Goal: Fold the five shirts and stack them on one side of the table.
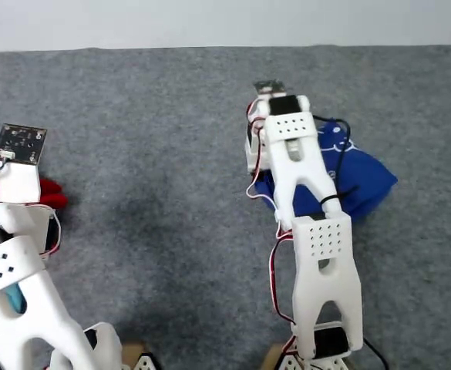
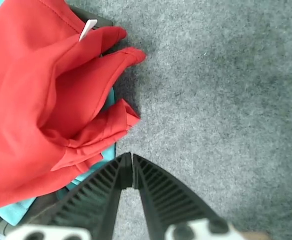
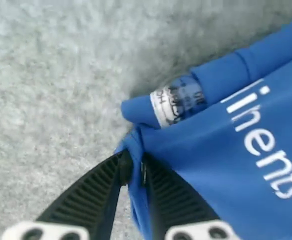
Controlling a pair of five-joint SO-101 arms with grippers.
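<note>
A wide stretch of grey table (image 1: pixel 148 154) lies open between the two arms, running to the far edge. At the left edge a heaped red shirt (image 1: pixel 52 193) crowds the space beside the left arm (image 1: pixel 13 270). Right of centre, a bunched blue shirt (image 1: pixel 368 181) blocks the way, the right arm (image 1: pixel 306 177) stretched across it and the right gripper (image 3: pixel 133 166) closed on its edge.

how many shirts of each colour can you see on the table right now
red shirt: 1
teal shirt: 1, an edge under the red one
blue shirt: 1
total: 3
A dark layer lies under the red and teal; too little shows to count it.
</note>
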